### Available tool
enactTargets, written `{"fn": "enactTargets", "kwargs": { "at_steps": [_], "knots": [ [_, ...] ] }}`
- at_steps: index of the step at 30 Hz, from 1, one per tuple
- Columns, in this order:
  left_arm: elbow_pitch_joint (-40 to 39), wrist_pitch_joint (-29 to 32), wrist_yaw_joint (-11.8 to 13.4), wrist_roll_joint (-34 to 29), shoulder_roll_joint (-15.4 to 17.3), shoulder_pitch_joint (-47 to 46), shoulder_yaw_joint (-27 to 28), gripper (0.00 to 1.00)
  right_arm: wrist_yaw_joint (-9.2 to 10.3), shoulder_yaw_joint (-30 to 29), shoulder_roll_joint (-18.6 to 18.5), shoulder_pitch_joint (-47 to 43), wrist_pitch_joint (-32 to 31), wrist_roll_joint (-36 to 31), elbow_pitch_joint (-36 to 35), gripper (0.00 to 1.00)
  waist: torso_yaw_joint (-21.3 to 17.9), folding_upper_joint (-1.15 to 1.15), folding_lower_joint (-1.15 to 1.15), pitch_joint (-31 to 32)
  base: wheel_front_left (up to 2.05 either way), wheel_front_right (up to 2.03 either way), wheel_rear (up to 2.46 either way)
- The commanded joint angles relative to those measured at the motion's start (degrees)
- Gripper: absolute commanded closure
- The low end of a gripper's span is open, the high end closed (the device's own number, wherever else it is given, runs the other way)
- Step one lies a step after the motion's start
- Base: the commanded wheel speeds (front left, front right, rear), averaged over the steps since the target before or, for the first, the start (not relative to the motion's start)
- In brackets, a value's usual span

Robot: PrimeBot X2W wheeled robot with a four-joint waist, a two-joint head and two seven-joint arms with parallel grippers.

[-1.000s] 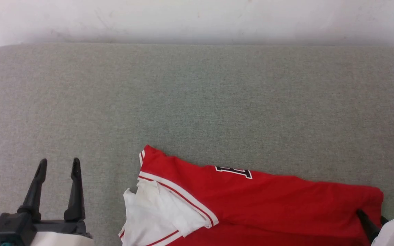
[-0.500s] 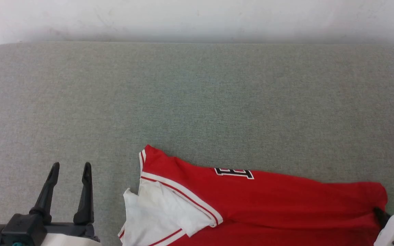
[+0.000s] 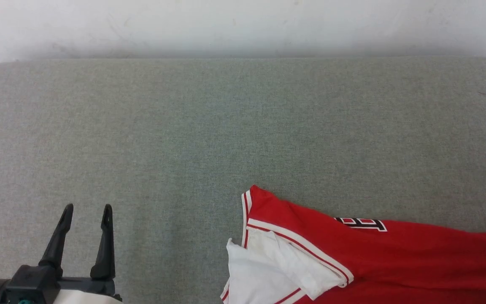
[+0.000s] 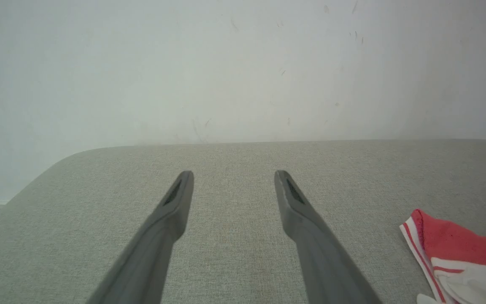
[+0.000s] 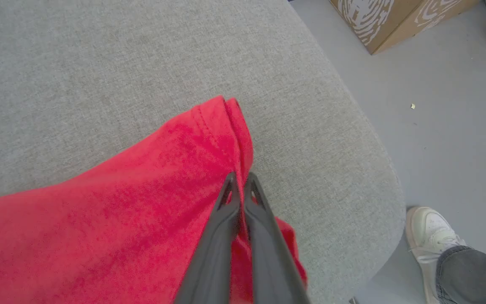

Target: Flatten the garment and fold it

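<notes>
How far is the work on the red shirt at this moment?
Done: only a grasp; the right hand is shut on a red edge of the garment. In hand: that grip; the left hand hangs open, apart from the cloth. Left: flattening and every fold, as the white sleeve lies crumpled.

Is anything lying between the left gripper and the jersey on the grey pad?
Nothing visible. Bare grey pad separates the open left gripper from the jersey and its white sleeve. The right gripper is shut on the jersey's red edge.

Illegible partial lettering (image 3: 361, 223) on garment (image 3: 416, 257)
</notes>
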State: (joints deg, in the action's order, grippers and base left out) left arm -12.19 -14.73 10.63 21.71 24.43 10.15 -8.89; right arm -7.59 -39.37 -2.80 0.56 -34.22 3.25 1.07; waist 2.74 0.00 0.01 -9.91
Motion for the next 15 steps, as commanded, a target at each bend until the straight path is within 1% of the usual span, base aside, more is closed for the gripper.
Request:
{"fn": "enactTargets", "kwargs": {
  "at_steps": [1,4,8,13,15],
  "knots": [
    [0.2,-0.3,-0.3,-0.2,-0.3,0.3,0.0,0.00,0.10,0.4,-0.1,0.5,0.1,0.1,-0.2,1.00,-0.2,0.00,-0.01,0.4,0.00,0.00,0.00],
    [0.8,-0.3,-0.5,0.0,-0.5,0.7,-0.2,0.00,0.10,3.3,-0.1,0.2,-0.8,3.8,-0.2,1.00,-0.7,0.00,-0.01,1.0,0.00,0.00,0.00],
    [1.3,-0.3,-0.8,0.4,-0.9,0.9,-0.8,0.00,0.10,10.3,-0.1,-2.2,-3.3,11.1,-2.3,1.00,-1.2,0.00,-0.01,2.1,0.00,0.00,0.00],
    [2.0,-0.3,-0.9,0.6,-1.4,1.0,-1.4,0.00,0.10,20.6,-0.1,-6.8,-7.9,18.5,-8.5,1.00,-1.5,0.00,-0.01,3.6,0.00,0.00,0.00],
    [2.2,-0.2,-0.9,0.7,-1.5,1.2,-1.6,0.00,0.10,24.2,-0.1,-8.1,-9.3,20.3,-11.3,1.00,-1.5,0.00,-0.01,4.4,0.00,0.00,0.00]
  ]
}}
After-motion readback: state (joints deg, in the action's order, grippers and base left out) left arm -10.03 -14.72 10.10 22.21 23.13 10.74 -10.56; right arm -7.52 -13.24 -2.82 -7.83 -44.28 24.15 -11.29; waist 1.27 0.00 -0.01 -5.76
